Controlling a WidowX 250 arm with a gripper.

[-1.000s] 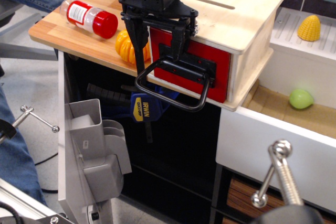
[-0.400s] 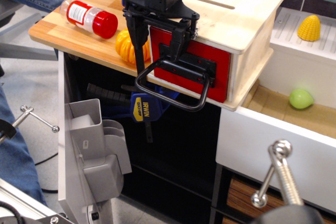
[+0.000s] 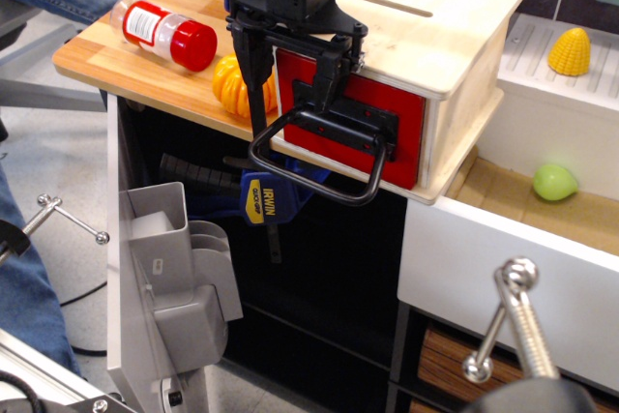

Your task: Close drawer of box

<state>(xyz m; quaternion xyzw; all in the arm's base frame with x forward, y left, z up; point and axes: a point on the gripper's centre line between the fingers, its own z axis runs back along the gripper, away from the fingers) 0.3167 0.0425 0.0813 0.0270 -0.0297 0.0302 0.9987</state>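
Note:
The pale plywood box (image 3: 435,21) stands on the wooden counter, with a narrow slot in its flat top. Its drawer (image 3: 401,111) has a glossy red front that looks flush with the box's face. A large black loop handle (image 3: 319,162) hangs down and forward from the front. My black gripper (image 3: 290,94) is open. Its right finger hangs in front of the left part of the red front, just above the handle; the left one hangs beyond the front's left edge. They hold nothing. I cannot tell if the right one touches the panel.
A red-capped bottle (image 3: 169,31) and an orange pumpkin toy (image 3: 232,86) lie on the counter (image 3: 106,60) to the left. A blue clamp (image 3: 266,198) hangs below. The white kitchen sink (image 3: 503,268) at right has a green fruit (image 3: 554,182) inside. Yellow corn (image 3: 569,51) sits behind.
My gripper has shifted slightly to the right and towards the drawer front over the last second. Nothing else moved.

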